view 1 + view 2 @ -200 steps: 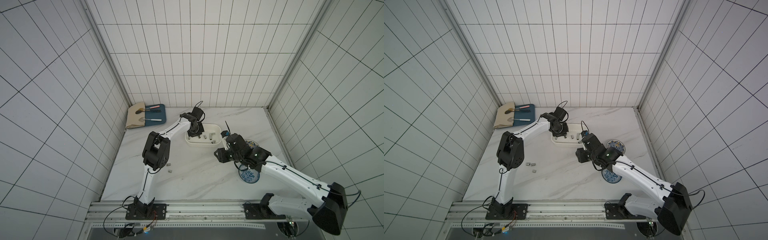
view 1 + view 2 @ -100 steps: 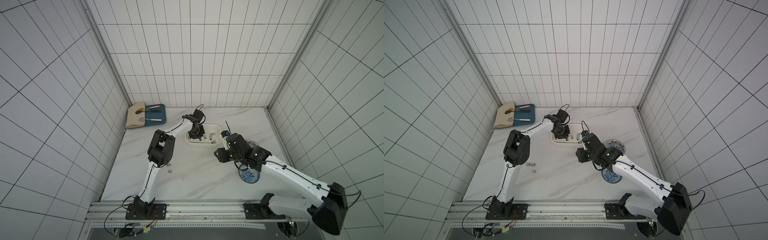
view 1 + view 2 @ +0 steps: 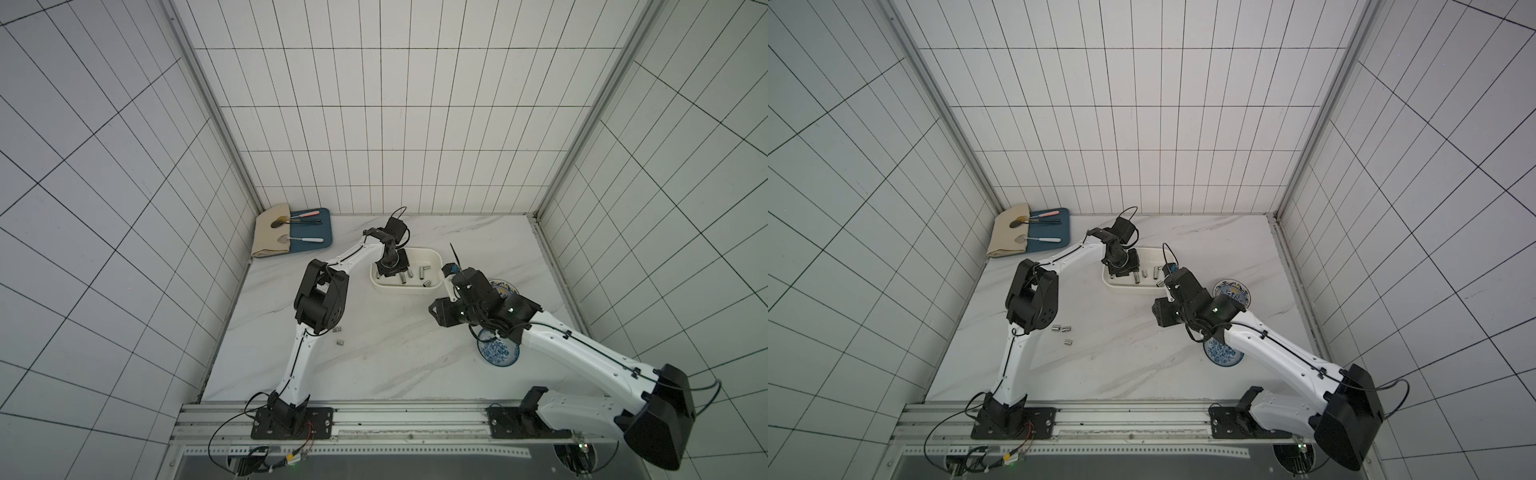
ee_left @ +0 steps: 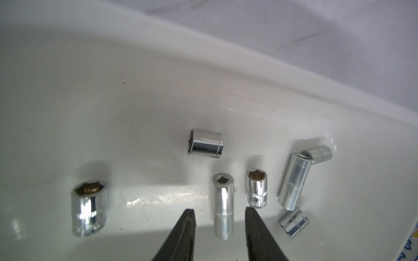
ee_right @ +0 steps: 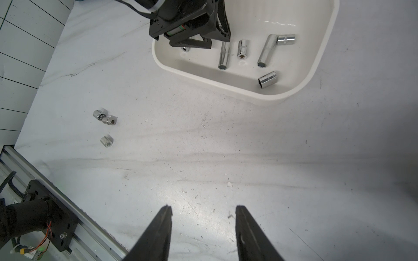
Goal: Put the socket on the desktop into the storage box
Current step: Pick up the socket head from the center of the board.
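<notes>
Three loose sockets [image 5: 106,141] lie on the desktop [image 5: 203,140], a touching pair and a single one just beside it. In both top views they sit close to the left arm's elbow and well apart from the storage box [image 5: 226,87]. My left gripper [image 4: 219,210] hangs low inside the box with its jaws parted. A long socket [image 4: 223,198] lies on the box floor between them with a gap on either side, so I read it as let go rather than gripped. I count seven sockets on the box floor in the left wrist view. My right gripper [image 5: 203,206] hovers above bare desktop near the box, jaws spread and empty. I judge the step in hand to be the release of one socket into the box, with the task well along but not done. Next I would lift the left gripper straight up clear of the box wall, so the fingers do not nudge the long socket, then swing over to the three by the elbow. Since the pair touches, I would take the single one first. These are small, shiny and round, and could roll or slip from a shallow pinch.
</notes>
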Robot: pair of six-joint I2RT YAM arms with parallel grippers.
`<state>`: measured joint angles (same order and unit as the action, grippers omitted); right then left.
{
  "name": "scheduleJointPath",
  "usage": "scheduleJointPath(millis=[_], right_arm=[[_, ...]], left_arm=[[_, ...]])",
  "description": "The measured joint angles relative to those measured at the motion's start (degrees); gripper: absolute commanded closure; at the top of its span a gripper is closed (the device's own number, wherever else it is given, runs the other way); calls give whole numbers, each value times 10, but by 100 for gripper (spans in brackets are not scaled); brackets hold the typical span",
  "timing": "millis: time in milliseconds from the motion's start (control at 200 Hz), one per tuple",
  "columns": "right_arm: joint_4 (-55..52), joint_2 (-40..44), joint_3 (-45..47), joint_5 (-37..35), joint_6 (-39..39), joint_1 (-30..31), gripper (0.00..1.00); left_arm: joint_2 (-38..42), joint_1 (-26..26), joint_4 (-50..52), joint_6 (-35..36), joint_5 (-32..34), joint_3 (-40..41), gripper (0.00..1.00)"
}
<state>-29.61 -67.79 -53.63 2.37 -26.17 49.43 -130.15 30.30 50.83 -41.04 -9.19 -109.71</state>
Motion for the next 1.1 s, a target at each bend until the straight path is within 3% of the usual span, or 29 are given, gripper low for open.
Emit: scheduleJointPath(millis=[335,675,1104], right_arm=[[0,0,0,18,0,0,51],[0,-34,-2,31,13,40,51],[7,-118,-59,40,31,106,51]], left_arm=[[135,0,-11,2,9,94,55],[290,-4,-34,-6,52,285,49],[512,-90,-33,-54,98,519,42]])
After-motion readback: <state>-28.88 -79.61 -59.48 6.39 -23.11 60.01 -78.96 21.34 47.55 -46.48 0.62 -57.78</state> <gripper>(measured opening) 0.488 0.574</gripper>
